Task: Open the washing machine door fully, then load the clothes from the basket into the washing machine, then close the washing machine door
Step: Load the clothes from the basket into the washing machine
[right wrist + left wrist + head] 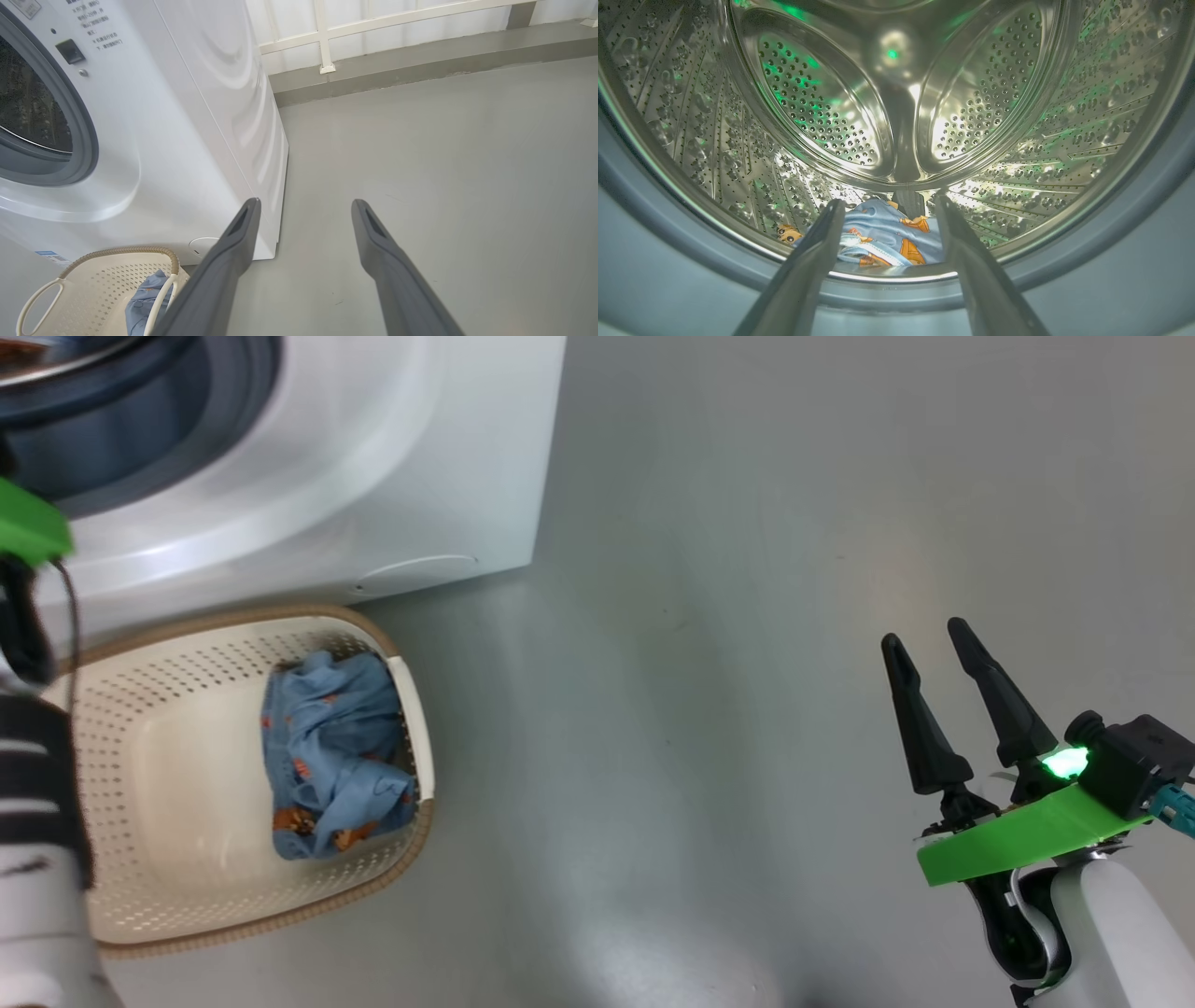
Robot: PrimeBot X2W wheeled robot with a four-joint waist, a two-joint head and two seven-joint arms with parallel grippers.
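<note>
The left gripper (889,201) is spread and empty at the mouth of the perforated steel drum (822,107), where one crumpled bear-print garment (882,233) lies. The right gripper (924,633) is released above the floor (747,709). A second garment (331,756) is bunched in the perforated cream basket (187,859), just beside the white washing machine (373,448).

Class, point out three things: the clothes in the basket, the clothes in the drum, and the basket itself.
clothes in the basket (331,747), head view: crumpled blue middle.
clothes in the drum (878,224), left wrist view: blue fold.
basket (140,681), head view: perforated wall.
</note>
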